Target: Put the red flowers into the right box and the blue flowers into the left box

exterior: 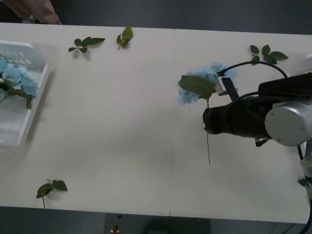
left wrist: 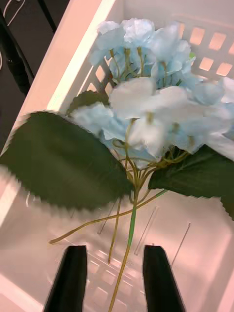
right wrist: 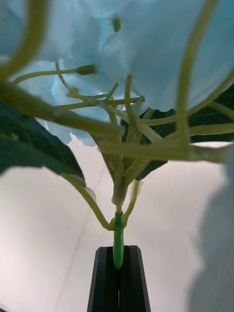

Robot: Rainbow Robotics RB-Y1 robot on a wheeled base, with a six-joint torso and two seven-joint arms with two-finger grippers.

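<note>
At the far left, the left box [exterior: 34, 105] holds blue flowers [exterior: 17, 80]; the left gripper [left wrist: 114, 278] is spread open above their stem. Loose leaf sprigs [exterior: 87, 44] are scattered over the table [exterior: 122, 122]. Right of centre, another blue flower [exterior: 202, 83] is clamped by its stem in the closed right gripper [right wrist: 118, 265], bloom pointed away from the robot, stem running toward it.

Pale blue flowers [exterior: 18, 78] lying in left box [exterior: 30, 109]; second blue cluster [exterior: 204, 80] mid-table, stem clamped.
</note>
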